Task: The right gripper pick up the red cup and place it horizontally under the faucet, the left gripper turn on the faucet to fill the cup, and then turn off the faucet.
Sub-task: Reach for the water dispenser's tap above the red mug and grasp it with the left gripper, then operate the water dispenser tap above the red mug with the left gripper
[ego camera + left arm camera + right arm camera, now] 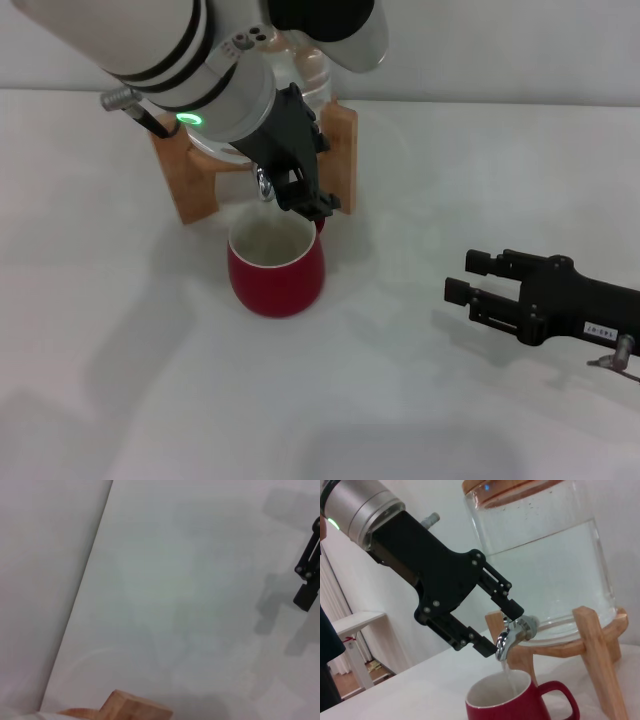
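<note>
Left gripper (502,630): at the faucet, reaching in from the 10 o'clock side of the head view, on a white arm with black bands and a green light. Its two black fingers (470,637) straddle the tap, one above at the lever and one below beside the spout. Whether they squeeze the lever or merely bracket it cannot be told.
Faucet (515,635): a small chrome tap with a downward spout, mounted low on the water jar, directly above the mug's mouth. In the right wrist view a thin stream of water falls from the spout into the cup.
Red cup (276,268): stands upright on the table, just at 6 o'clock of the stand, mouth up, cream inside showing, no claw touching it. In the right wrist view its loop handle points away from the left arm.
Water jar (545,555): large clear vessel, holding water to well above half, with a wooden band at the top.
Wooden stand (345,150): carries the jar, its legs flanking the tap.
Right gripper (478,285): well apart from the cup, at about 4 o'clock from it, low over the table, fingers spread and holding nothing, tips pointing toward 9 o'clock.
Table (120,350): plain white surface.
</note>
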Robot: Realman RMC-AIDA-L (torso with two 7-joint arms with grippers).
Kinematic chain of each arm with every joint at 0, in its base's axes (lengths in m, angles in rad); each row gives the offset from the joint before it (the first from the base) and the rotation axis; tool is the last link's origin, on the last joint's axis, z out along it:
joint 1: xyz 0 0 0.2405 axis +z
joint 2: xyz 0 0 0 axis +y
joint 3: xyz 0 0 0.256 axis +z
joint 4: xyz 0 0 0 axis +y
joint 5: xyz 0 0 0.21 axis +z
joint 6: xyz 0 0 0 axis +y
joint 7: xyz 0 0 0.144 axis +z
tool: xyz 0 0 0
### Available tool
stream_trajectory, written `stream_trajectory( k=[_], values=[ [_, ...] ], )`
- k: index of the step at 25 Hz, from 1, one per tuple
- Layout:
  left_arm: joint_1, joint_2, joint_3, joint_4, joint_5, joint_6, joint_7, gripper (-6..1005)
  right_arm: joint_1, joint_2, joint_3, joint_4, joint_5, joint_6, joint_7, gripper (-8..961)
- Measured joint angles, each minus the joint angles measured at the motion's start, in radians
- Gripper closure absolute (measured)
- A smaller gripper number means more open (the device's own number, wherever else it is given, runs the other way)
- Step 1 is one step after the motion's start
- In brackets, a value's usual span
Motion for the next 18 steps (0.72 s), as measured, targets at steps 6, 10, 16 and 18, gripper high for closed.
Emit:
stream_trajectory(
  k=[6, 10, 16, 18],
  values=[
    [0.009, 0.000, 0.000, 0.023, 0.000, -0.015, 0.004, 375, 0.000, 0.001, 0.002, 0.000, 0.000, 0.001, 0.000, 425],
    [0.010, 0.002, 0.000, 0.027, 0.000, -0.031, 0.006, 375, 0.001, 0.001, 0.003, 0.000, -0.001, 0.002, 0.000, 425],
    [0.012, 0.001, -0.001, 0.027, 0.001, -0.037, 0.007, 375, 0.003, 0.001, 0.003, -0.002, -0.002, 0.003, 0.001, 425],
    [0.012, 0.001, -0.003, 0.027, 0.007, -0.029, 0.006, 375, 0.003, 0.002, 0.003, -0.003, -0.002, 0.003, 0.001, 425]
  ],
)
